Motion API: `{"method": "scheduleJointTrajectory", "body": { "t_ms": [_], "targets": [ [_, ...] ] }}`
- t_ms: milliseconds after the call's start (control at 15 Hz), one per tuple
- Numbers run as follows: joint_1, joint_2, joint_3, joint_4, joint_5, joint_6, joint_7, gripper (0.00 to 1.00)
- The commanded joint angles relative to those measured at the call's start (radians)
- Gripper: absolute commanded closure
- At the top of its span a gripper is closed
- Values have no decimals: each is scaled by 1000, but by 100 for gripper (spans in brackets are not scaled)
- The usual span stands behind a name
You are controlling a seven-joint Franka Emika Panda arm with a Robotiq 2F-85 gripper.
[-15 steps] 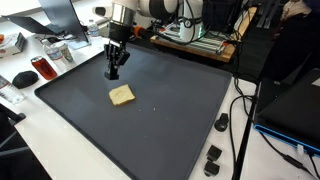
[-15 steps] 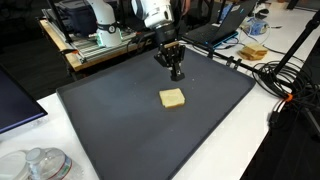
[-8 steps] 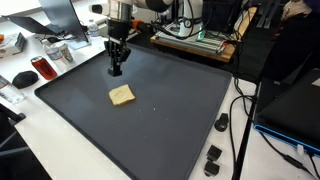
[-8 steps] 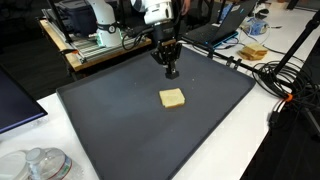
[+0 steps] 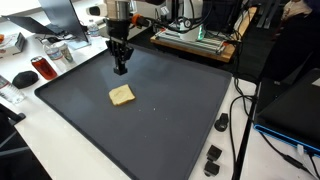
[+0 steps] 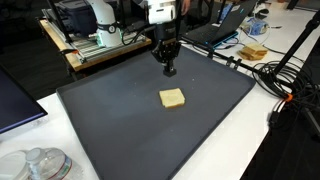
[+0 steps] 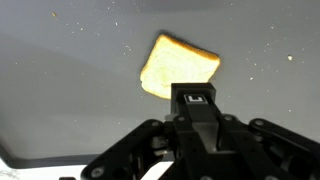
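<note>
The bread slice (image 5: pixel 122 95) is pale tan-yellow with a slightly browner crust edge. The mat (image 5: pixel 170 120) under it is dark charcoal grey. It looks plain in both exterior views and is flecked with tiny pale specks in the wrist view. The tabletop (image 5: pixel 45 135) around the mat's edges is white. The tool (image 5: pixel 120 70) is black, and the arm (image 6: pixel 160 12) above it is white. At one tabletop edge are a red can (image 5: pixel 40 68) and a black mouse (image 5: pixel 23 78).
</note>
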Motion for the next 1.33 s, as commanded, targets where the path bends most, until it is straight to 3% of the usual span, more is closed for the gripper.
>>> {"method": "scheduleJointTrajectory", "body": {
  "t_ms": [0,467,1267],
  "targets": [
    [-64,0,69,57,-25,-117,14,95],
    [-110,90,113,154,-17,-202,18,95],
    [-111,272,108,224,-26,-124,52,95]
  ]
}}
